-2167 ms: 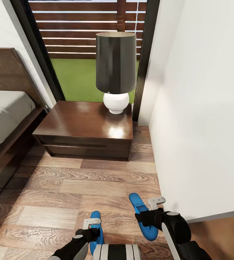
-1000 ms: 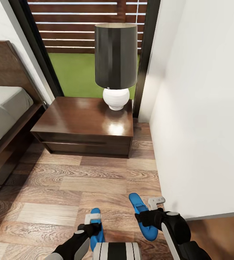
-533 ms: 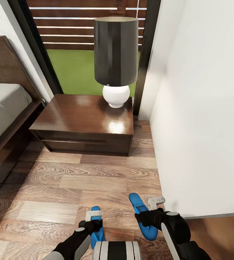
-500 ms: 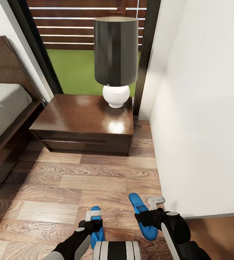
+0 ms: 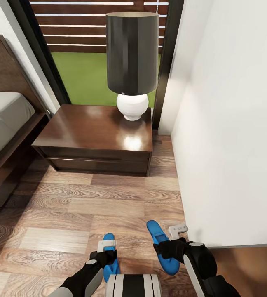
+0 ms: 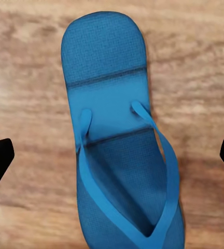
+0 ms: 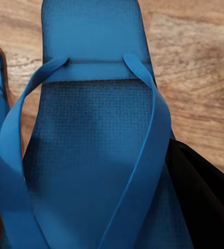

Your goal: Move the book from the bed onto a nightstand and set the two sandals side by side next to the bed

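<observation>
Two bright blue sandals are low in the head view. The left sandal (image 5: 108,238) (image 6: 109,78) lies flat on the wood floor, and my left gripper (image 5: 106,246) (image 6: 112,155) hovers over it, open, fingers well clear of both its sides. My right gripper (image 5: 171,238) (image 7: 91,197) is shut on the right sandal (image 5: 155,231) (image 7: 91,129), holding it by its edges near the wall. The dark nightstand (image 5: 88,130) stands ahead. A corner of the bed (image 5: 1,111) shows at the left. The book is out of view.
A black-shaded lamp (image 5: 132,53) with a white round base stands on the nightstand's back right. A white wall (image 5: 232,123) runs close along my right side. Open wood floor (image 5: 88,202) lies between the sandals, nightstand and bed frame. A black-framed window is behind.
The whole view has shifted slightly, so the camera moved: nightstand, lamp and bed sit a little higher. The left sandal shifted with the floor. Both grippers keep their pose.
</observation>
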Available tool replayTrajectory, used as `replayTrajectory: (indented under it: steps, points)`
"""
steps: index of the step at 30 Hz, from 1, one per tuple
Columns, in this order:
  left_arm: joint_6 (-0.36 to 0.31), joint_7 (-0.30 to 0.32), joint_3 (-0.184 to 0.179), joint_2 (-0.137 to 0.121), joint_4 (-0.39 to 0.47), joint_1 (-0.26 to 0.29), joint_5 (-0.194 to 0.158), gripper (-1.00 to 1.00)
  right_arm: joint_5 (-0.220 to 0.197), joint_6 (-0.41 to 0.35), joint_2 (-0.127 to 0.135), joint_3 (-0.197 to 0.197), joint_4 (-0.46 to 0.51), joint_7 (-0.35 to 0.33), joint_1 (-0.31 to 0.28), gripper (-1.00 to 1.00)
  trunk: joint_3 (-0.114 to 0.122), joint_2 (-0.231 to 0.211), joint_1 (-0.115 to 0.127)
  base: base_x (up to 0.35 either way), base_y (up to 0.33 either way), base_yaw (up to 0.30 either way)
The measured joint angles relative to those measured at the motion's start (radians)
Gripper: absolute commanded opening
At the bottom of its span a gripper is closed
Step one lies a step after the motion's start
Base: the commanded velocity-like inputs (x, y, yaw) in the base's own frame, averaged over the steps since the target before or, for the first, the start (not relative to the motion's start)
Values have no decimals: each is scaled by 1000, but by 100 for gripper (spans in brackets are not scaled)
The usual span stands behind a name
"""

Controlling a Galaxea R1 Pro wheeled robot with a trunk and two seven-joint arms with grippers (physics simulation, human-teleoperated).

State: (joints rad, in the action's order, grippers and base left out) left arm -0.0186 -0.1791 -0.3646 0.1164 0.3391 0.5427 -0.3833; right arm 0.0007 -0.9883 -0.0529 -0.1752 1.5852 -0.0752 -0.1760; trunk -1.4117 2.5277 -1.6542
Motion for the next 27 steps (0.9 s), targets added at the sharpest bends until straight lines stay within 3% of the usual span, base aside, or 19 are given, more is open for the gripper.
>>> replayTrajectory:
  steps: [8,15,27]
  points:
    - [1,0,-1,-1,0,0,1,100,0,0,2,-2,0,0,0,-100,0,0,0,0,0,0]
    - [2,0,-1,-1,0,0,1,100,0,0,2,-2,0,0,0,-100,-27,2,-3,0,0,0]
    - [3,0,-1,0,0,0,1,100,-1,0,0,-18,0,1,0,-100,-27,2,-3,0,0,0]
